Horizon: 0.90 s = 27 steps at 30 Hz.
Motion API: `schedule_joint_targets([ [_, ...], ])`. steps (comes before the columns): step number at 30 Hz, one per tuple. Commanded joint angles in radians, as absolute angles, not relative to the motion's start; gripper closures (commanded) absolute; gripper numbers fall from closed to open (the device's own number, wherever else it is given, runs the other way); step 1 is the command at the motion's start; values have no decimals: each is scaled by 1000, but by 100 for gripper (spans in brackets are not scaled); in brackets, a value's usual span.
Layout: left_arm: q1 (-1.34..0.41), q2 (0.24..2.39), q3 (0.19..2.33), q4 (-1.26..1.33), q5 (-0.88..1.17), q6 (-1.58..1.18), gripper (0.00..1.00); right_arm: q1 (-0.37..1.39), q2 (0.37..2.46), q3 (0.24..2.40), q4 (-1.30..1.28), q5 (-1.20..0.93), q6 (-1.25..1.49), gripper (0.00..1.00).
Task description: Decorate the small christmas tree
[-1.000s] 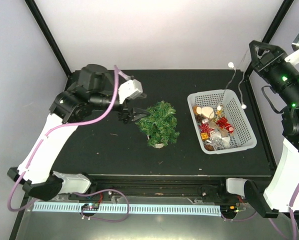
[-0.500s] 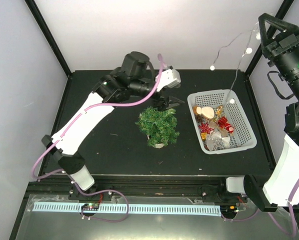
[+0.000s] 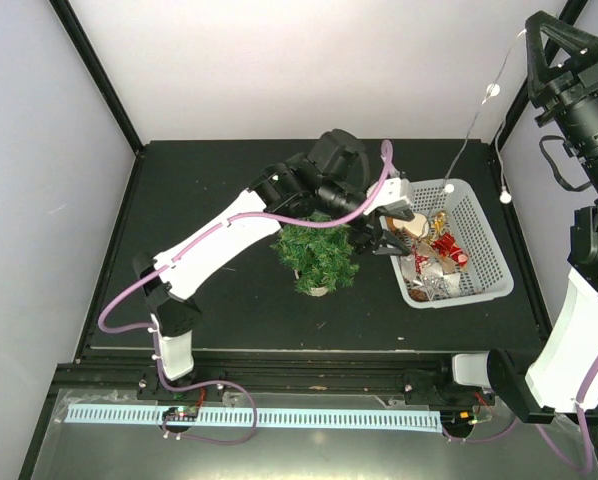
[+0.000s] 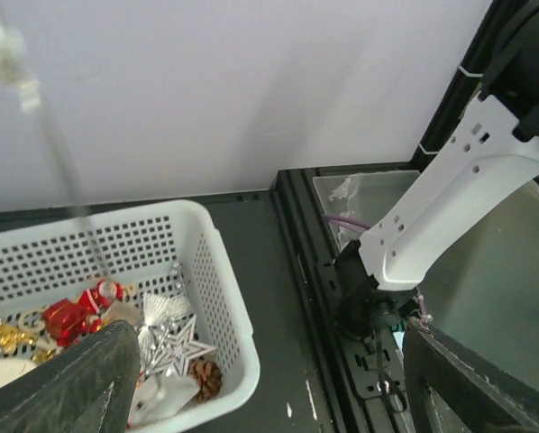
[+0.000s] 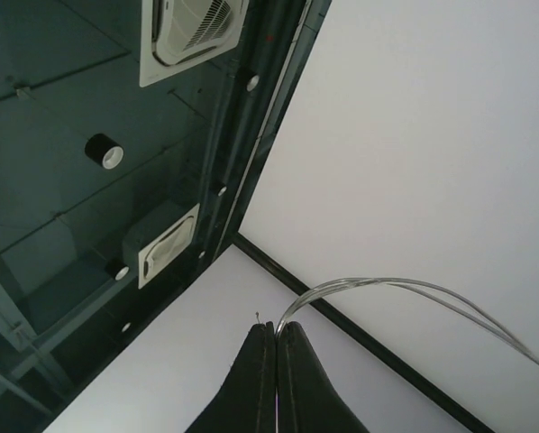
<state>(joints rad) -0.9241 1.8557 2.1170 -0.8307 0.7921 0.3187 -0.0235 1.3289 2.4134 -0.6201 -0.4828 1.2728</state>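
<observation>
The small christmas tree (image 3: 316,255), bushy dark green on a cream base, stands mid-table. My left gripper (image 3: 377,242) hangs between the tree and the white basket (image 3: 487,258). It is open wide and empty in the left wrist view (image 4: 269,397), above the basket's near corner (image 4: 233,343). My right gripper (image 3: 535,30) is raised high at the top right. It is shut on a clear light string (image 5: 360,293) with small white bulbs. The string (image 3: 471,135) hangs down into the basket and passes blurred through the left wrist view (image 4: 67,180).
The basket holds red gift ornaments (image 3: 441,248), a silver star (image 4: 175,347), a pine cone (image 4: 205,377) and a wooden slice (image 3: 409,222). Black frame posts (image 3: 94,70) and pale walls close in the black table. The right arm's base (image 4: 378,298) stands at the table's front right corner.
My left arm has swung from the tree's left side across it to the basket's left edge. My right gripper has lifted the light string higher.
</observation>
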Motion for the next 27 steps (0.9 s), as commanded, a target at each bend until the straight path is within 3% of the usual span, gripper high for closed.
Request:
schedule_joint_targets([
  [1, -960, 1880, 2164, -746, 763, 312, 19, -29, 1319, 2407, -559, -509, 1326, 99],
  [9, -983, 1948, 2207, -634, 502, 249, 18, -30, 1270, 2300, -505, -521, 1353, 99],
  [15, -1000, 1985, 2235, -600, 480, 235, 18, -29, 1266, 2284, -473, -540, 1376, 99],
  [18, -1013, 2008, 2271, -604, 533, 226, 24, -29, 1261, 2277, -477, -544, 1374, 99],
  [21, -1020, 2012, 2291, -604, 624, 217, 41, -29, 1244, 2244, -475, -546, 1370, 99],
  [22, -1023, 2011, 2295, -606, 646, 220, 61, -30, 1238, 2230, -469, -545, 1368, 99],
  [23, -1025, 2007, 2299, -616, 661, 230, 88, -30, 1233, 2218, -469, -543, 1365, 99],
  [24, -1027, 2001, 2301, -628, 664, 238, 97, -30, 1227, 2207, -469, -543, 1362, 99],
  [27, -1028, 1960, 2292, -695, 664, 280, 98, -29, 1220, 2185, -462, -553, 1358, 99],
])
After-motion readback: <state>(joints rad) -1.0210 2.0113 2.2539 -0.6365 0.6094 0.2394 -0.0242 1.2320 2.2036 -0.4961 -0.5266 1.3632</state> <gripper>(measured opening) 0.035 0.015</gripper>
